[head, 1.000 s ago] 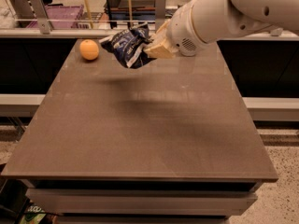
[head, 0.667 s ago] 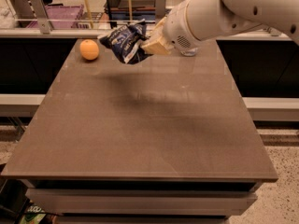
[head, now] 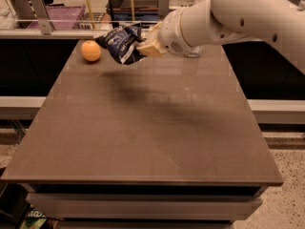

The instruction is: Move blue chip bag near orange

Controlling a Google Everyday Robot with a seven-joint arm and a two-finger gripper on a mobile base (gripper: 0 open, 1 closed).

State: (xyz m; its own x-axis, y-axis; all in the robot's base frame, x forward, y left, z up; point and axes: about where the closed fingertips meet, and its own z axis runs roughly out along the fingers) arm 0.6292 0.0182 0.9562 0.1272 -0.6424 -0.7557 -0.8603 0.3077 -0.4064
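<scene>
The blue chip bag (head: 120, 43), crinkled dark navy with white lettering, hangs in the air above the table's far left part. My gripper (head: 143, 46) is shut on the bag's right side and holds it up. The orange (head: 90, 50) sits on the table near the far left corner, just left of the bag. A small gap shows between the bag's left tip and the orange. The bag's shadow lies on the table below it.
The brown table (head: 143, 128) reaches toward me. My white arm (head: 238, 13) comes in from the upper right. A purple bin (head: 57, 22) and shelving stand behind the table's far edge. A pale object stands at the far edge behind the arm (head: 193, 54).
My gripper has carried the blue chip bag a little to the left and farther back, closer to the orange. The orange has not moved.
</scene>
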